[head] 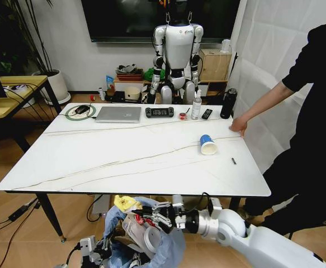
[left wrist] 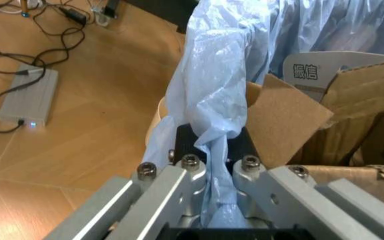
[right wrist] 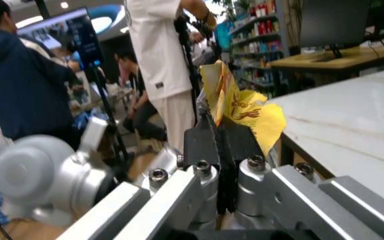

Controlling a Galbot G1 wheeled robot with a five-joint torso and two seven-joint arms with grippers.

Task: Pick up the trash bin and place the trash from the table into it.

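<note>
The trash bin (head: 151, 245), lined with a puffy light-blue bag (left wrist: 212, 75), hangs below the table's near edge. My left gripper (left wrist: 212, 150) is shut on the bag's rim, and it also appears low in the head view (head: 90, 247). Torn brown cardboard (left wrist: 292, 120) and white paper (head: 143, 231) lie inside the bin. My right gripper (head: 147, 214) reaches over the bin, shut on a yellow wrapper (right wrist: 242, 107) that also shows from the head camera (head: 124, 202). A blue paper cup (head: 208, 144) lies on its side on the marble table (head: 95, 156).
Along the table's far edge stand a silver laptop (head: 118, 114), a controller (head: 159, 112), a small red item (head: 182, 116), a clear bottle (head: 196, 105) and a black bottle (head: 227, 103). A person's hand (head: 240, 125) rests on the right edge. A wooden desk (head: 17, 84) stands at left.
</note>
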